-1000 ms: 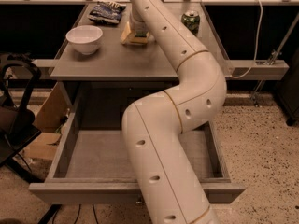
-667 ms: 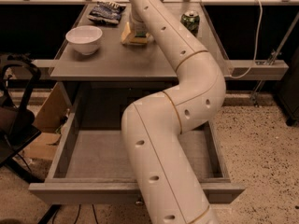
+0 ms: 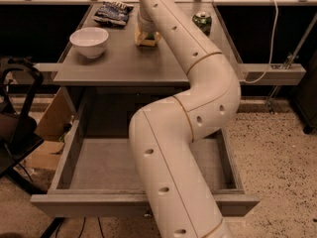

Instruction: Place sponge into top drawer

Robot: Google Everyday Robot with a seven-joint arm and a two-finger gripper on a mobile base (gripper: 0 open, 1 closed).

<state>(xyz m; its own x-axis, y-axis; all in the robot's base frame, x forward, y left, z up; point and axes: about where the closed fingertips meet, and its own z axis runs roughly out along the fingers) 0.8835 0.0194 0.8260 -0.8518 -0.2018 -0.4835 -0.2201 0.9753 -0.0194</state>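
The sponge sits on the grey table at the back middle; its yellow foam base and part of its green top show between my gripper's fingers. My gripper is down right at the sponge, at the end of the white arm that reaches over the table. The top drawer is pulled out wide below the table, and its grey inside holds nothing. A small knob shows under the front panel.
A white bowl stands at the table's left. A chip bag lies at the back left and a green soda can at the back right. A cardboard box and a black chair are left of the drawer.
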